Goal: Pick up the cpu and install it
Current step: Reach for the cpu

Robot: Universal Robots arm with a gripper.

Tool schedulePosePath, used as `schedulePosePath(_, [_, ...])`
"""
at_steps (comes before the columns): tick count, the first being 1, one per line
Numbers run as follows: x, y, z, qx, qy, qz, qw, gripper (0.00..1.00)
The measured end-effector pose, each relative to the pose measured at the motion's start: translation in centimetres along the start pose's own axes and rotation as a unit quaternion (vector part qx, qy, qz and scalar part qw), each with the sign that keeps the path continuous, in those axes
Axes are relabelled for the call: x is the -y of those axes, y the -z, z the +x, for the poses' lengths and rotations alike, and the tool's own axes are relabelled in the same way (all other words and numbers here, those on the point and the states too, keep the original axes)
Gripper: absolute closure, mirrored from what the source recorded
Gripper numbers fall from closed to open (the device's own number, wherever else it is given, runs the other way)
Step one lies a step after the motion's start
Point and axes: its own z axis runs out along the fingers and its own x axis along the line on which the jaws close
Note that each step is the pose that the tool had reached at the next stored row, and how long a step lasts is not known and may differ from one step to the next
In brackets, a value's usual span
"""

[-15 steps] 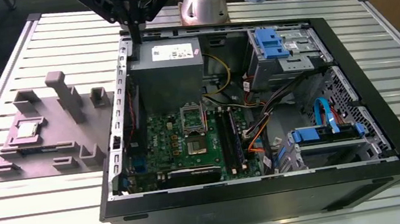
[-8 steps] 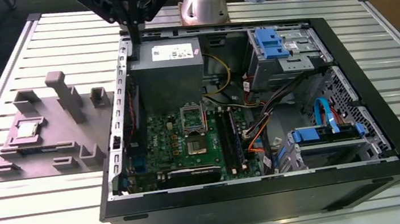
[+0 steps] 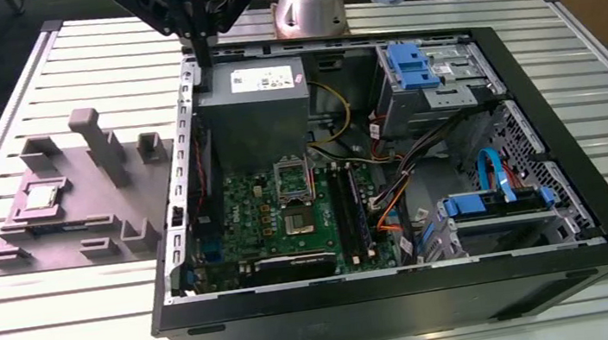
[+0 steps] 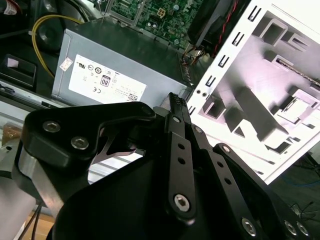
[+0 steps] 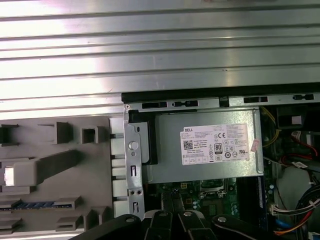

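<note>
The cpu, a small silvery square chip, lies in a recess of the grey fixture on the table, at the exterior view's left. In the first wrist view the cpu is a bright square at the picture's edge. My gripper hangs high over the back left corner of the open computer case, above the power supply and well away from the cpu. In the second wrist view my gripper has its black fingers together with nothing between them. The green motherboard carries the socket with its silver frame raised.
The case holds blue drive cages, bundled cables and a graphics card along the near side. Tall posts rise from the fixture. The slatted metal table surrounds both. My arm's base stands behind the case.
</note>
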Motion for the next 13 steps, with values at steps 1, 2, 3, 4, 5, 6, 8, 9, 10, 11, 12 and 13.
schedulePosePath(1, [0.00, 0.00, 0.02, 0.0000, 0.000, 0.0000, 1.00000, 0.90])
schedulePosePath(2, [0.00, 0.00, 0.04, 0.0000, 0.000, 0.0000, 1.00000, 0.90])
schedulePosePath(3, [0.01, 0.00, 0.06, 0.0000, 0.000, 0.0000, 1.00000, 0.90])
schedulePosePath(4, [0.01, 0.00, 0.08, 0.0000, 0.000, 0.0000, 1.00000, 0.90])
schedulePosePath(5, [0.01, 0.00, 0.10, 0.0000, 0.000, -0.0001, 1.00000, 0.90])
schedulePosePath(6, [0.01, 0.00, 0.12, 0.0000, 0.000, 0.0000, 1.00000, 0.90])
schedulePosePath(8, [0.01, 0.00, 0.19, 0.0000, 0.000, 0.0000, 1.00000, 0.90])
schedulePosePath(9, [0.02, 0.00, 0.22, 0.0000, 0.000, 0.0000, 1.00000, 0.90])
schedulePosePath(10, [0.02, 0.01, 0.26, 0.0000, 0.000, 0.0000, 1.00000, 0.90])
schedulePosePath(11, [0.03, 0.01, 0.31, 0.0000, 0.000, -0.0001, 1.00000, 0.90])
schedulePosePath(12, [0.03, 0.01, 0.37, 0.0000, 0.000, -0.0001, 1.00000, 0.90])
schedulePosePath(13, [0.03, 0.01, 0.42, 0.0000, 0.000, 0.0000, 1.00000, 0.90])
